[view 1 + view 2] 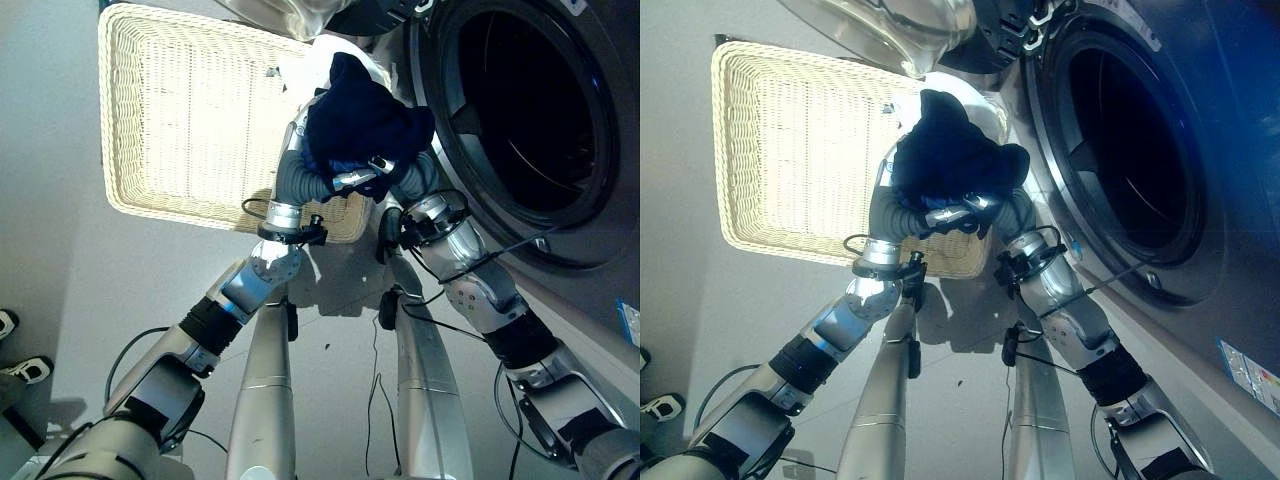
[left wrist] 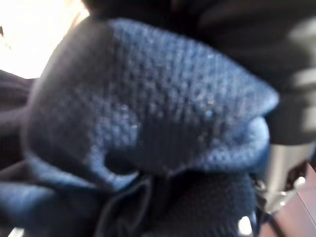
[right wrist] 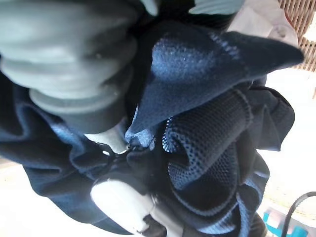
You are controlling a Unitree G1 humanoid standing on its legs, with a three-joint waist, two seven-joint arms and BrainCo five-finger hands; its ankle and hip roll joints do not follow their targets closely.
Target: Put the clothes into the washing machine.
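Both hands meet under a bunched dark blue garment [image 1: 362,122]: the left hand [image 1: 352,179] curls silver fingers into its lower folds, while the right hand [image 1: 402,178] is buried in cloth, grip unreadable. It hangs over the wicker basket's [image 1: 180,110] right edge, beside the washing machine's [image 1: 520,110] open drum, with white cloth [image 1: 305,65] behind.

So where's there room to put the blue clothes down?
The basket's woven floor is bare on its left; its right corner, by the washer, is crowded with the blue clothes, a white cloth and both hands. The drum looks dark and open. Grey floor left of the basket is bare.
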